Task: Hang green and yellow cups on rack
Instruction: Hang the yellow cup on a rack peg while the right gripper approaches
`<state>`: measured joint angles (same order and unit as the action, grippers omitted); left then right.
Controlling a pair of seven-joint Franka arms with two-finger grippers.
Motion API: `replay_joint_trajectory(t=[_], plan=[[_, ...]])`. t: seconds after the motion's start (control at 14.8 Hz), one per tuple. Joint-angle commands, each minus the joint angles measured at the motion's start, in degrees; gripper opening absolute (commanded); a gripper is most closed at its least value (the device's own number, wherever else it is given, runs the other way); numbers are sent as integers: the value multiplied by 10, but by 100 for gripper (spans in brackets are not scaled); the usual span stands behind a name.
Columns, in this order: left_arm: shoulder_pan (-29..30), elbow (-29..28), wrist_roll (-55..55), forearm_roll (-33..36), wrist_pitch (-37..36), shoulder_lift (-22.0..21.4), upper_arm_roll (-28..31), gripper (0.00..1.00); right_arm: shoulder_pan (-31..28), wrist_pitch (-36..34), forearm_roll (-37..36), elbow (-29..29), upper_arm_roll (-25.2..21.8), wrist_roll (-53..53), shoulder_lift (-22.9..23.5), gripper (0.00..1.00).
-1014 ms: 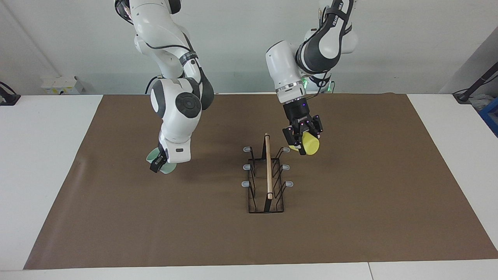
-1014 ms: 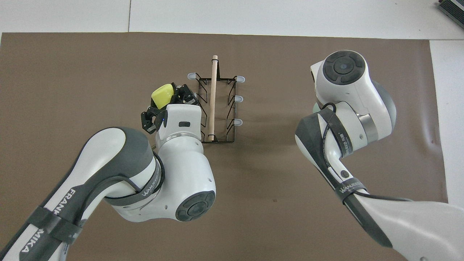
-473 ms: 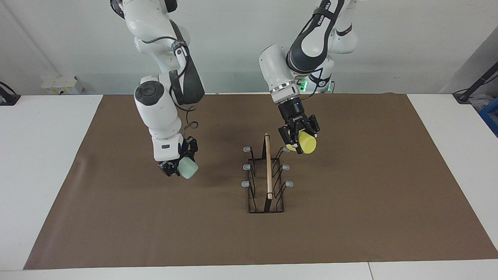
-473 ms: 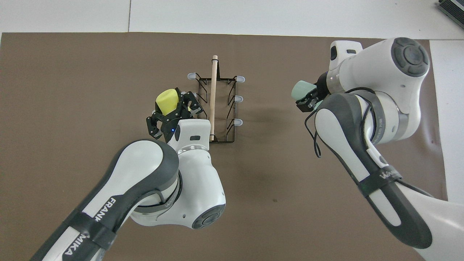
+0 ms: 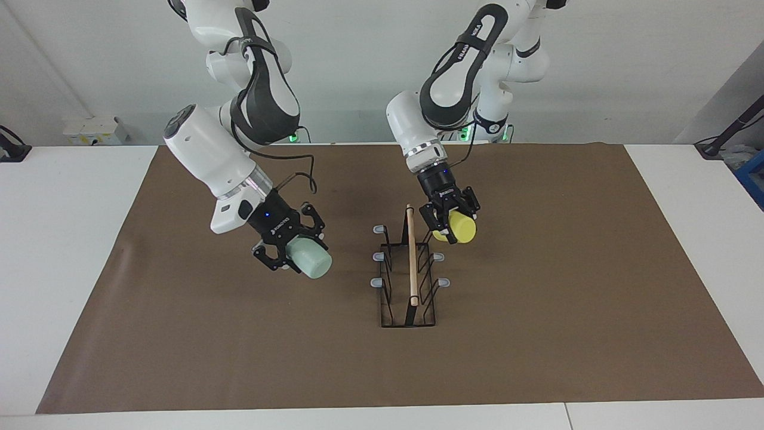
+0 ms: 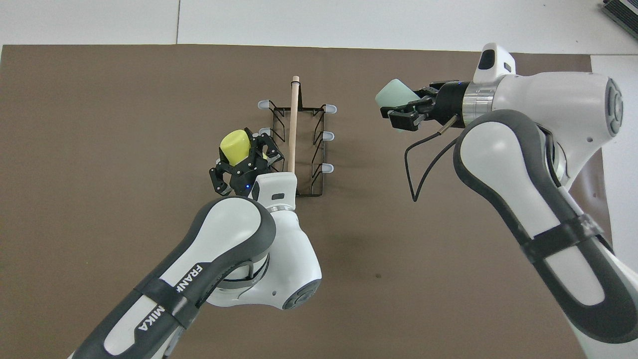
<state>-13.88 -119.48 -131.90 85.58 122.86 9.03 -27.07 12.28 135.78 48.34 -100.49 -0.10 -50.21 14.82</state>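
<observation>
The black wire rack (image 5: 410, 298) (image 6: 299, 149), with a wooden rod (image 5: 412, 257) on top and grey-tipped pegs, stands mid-mat. My left gripper (image 5: 449, 226) (image 6: 244, 158) is shut on the yellow cup (image 5: 462, 227) (image 6: 234, 144). It holds the cup tilted in the air, close beside the rack's end nearest the robots, on the left arm's side, and covers the peg there. My right gripper (image 5: 291, 254) (image 6: 406, 107) is shut on the pale green cup (image 5: 314, 263) (image 6: 393, 92). That cup lies on its side in the air over the mat, toward the right arm's end and well apart from the rack.
A brown mat (image 5: 537, 310) covers most of the white table (image 5: 59, 239). A small white box (image 5: 95, 130) sits at the table's robot-side edge toward the right arm's end. Both arms' elbows loom over the mat near the robots.
The right arm has lifted the green cup off the mat, turned it sideways and swung it toward the rack. The left gripper has edged the yellow cup closer to the rack.
</observation>
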Motion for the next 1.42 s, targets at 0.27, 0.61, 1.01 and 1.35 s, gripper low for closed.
replay_joint_trajectory(t=[0.27,0.61,1.01,1.35], plan=[[9,3,-79,35,-54,28,-40,0,-18,10,399,-118,4,-300,-78,0],[10,23,-71,16,-66,29,-49,85,-3,4,594,-182,4,-406,-116,0],[26,45,59,-72,-40,17,-61,100,14,-43,756,-229,4,-501,-131,0],[52,108,352,-267,-39,5,-55,100,40,-75,844,-248,4,-560,-124,0]])
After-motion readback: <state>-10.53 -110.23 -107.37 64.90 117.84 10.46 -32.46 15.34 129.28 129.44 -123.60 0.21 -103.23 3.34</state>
